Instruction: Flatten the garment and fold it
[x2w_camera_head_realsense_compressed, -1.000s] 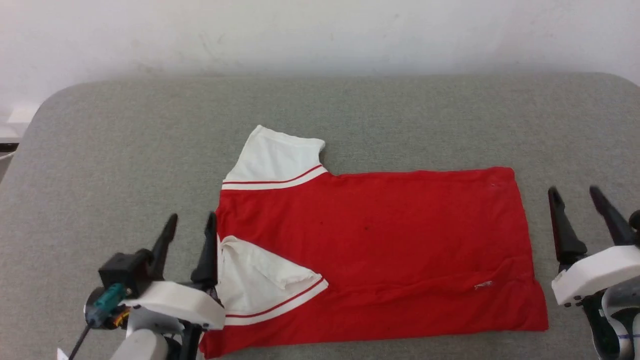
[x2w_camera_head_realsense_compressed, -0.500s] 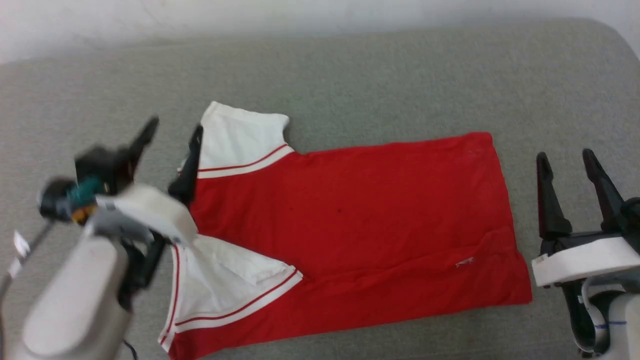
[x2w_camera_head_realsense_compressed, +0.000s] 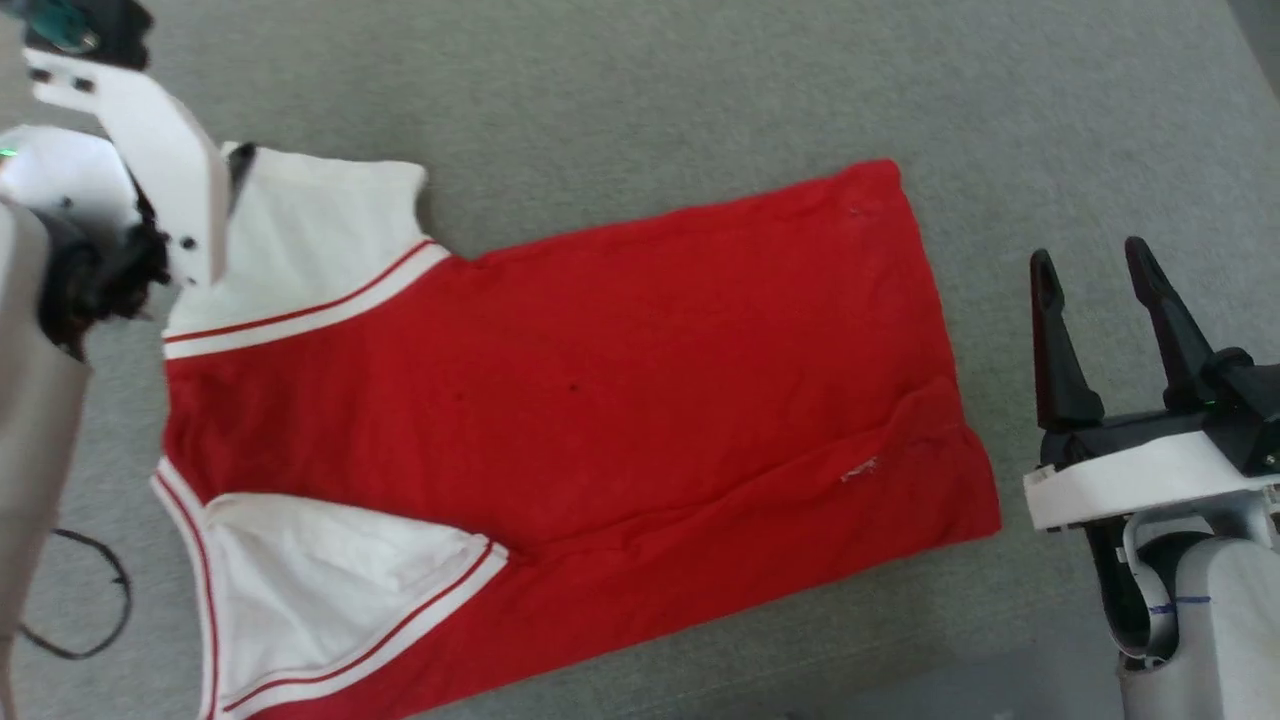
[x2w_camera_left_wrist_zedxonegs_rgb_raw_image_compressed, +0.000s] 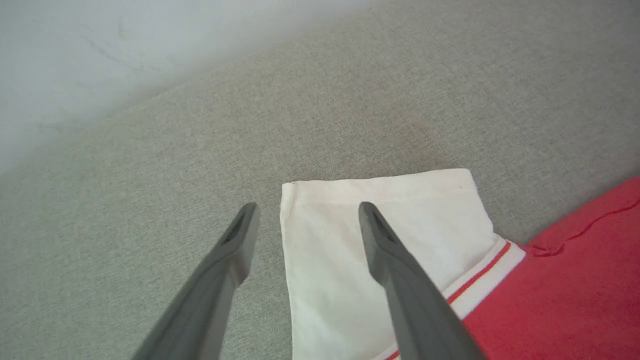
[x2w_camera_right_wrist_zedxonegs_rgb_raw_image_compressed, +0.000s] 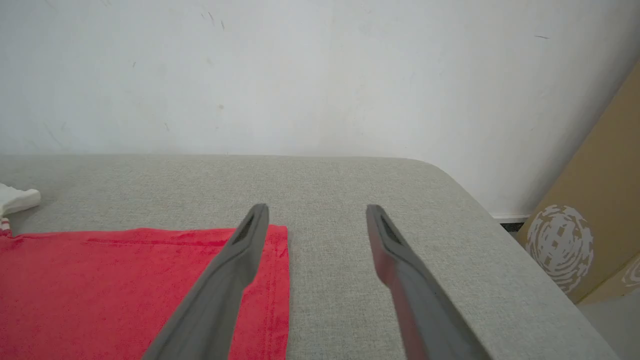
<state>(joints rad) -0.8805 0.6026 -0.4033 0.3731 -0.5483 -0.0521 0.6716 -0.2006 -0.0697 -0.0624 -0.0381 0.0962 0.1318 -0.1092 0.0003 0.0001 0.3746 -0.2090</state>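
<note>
Red jersey shirt with white short sleeves (x2w_camera_head_realsense_compressed: 560, 400) lies almost flat mid-way across the grey fabric-covered pad (x2w_camera_head_realsense_compressed: 700, 90), your left gripper (x2w_camera_left_wrist_zedxonegs_rgb_raw_image_compressed: 307, 210) straddling its far sleeve (x2w_camera_left_wrist_zedxonegs_rgb_raw_image_compressed: 435, 215), right gripper (x2w_camera_head_realsense_compressed: 1090, 252) beside the hem (x2w_camera_head_realsense_compressed: 940, 350), both with jaws apart: folding seems due, so pinch next.

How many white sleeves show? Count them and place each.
2. One sleeve lies flat on the far side, by the left claw; the other sleeve is folded over the shirt's near side.

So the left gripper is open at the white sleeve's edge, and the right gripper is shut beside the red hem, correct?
Not quite: the right gripper is open, not shut, beside the jersey's red hem, as the right wrist view shows. The rest holds.
</note>
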